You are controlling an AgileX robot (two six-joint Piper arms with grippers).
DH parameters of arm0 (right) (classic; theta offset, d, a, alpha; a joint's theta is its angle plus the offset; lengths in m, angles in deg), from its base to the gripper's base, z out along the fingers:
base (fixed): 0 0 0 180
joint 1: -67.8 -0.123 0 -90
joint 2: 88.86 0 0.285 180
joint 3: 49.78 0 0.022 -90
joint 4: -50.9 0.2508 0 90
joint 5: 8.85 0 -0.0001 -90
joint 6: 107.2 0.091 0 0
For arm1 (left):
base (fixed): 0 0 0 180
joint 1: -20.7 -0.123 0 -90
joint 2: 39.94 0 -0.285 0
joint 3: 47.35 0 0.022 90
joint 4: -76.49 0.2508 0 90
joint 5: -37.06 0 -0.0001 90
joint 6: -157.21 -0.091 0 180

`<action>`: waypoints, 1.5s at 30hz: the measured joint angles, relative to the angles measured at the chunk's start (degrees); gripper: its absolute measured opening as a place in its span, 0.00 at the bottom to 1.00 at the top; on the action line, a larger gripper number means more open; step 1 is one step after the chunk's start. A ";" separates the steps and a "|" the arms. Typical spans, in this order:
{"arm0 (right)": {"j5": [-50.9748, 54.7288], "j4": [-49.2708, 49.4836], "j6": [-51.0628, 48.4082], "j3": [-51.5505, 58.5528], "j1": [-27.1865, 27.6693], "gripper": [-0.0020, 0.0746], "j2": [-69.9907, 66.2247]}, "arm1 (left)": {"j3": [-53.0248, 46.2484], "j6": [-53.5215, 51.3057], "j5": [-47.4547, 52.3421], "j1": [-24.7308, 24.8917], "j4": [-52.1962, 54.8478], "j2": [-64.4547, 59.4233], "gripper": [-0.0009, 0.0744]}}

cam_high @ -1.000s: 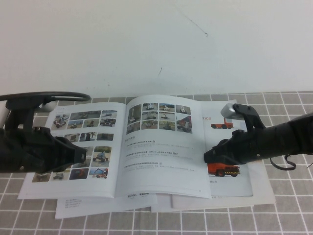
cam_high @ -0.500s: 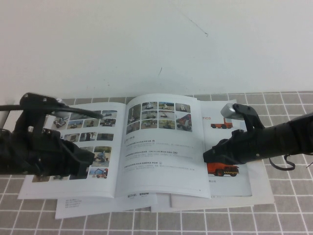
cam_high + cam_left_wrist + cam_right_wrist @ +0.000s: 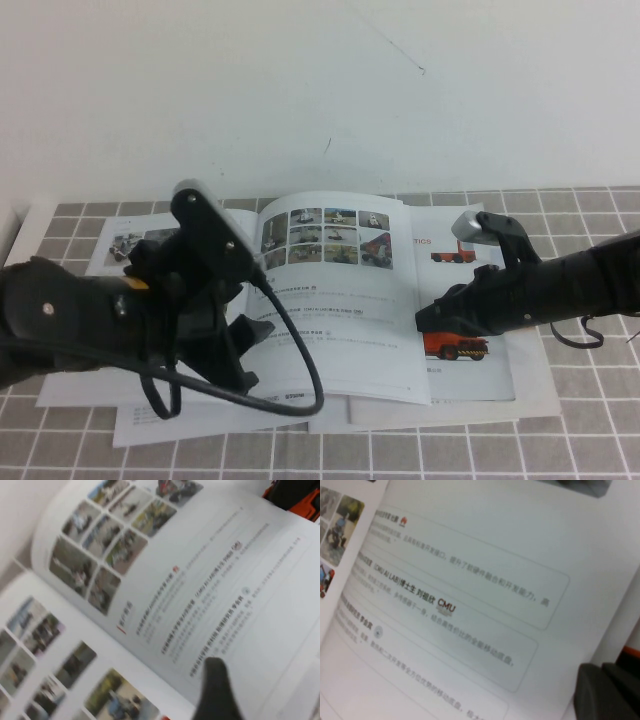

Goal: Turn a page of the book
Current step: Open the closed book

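At page (image 3: 345, 300) outer edge right pincer (image 3: 428, 322), left pincer (image 3: 250, 350) above book (image 3: 150, 250) gutter

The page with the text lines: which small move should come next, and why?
Probably the left end effector should carry the page leftward over the spine. The page's outer edge is already raised at the right one, and the left end effector hovers over the book near the fold.

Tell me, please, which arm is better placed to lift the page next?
The right: its claw sits at the outer edge of the page, which bows up there. The left claw is over the book near the spine.
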 joint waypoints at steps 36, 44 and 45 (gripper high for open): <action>2.25 -0.69 -0.26 -0.11 0.18 0.02 -0.62 | 0.33 -6.92 -13.27 5.85 3.37 -16.79 0.69; 3.89 -0.28 -0.26 -0.60 0.32 0.02 -1.75 | 0.33 -6.70 -14.33 5.85 -0.20 -15.95 0.69; 3.89 -0.28 -0.26 -0.60 0.32 0.02 -1.75 | 0.33 -6.70 -14.92 5.85 -0.57 -15.42 0.69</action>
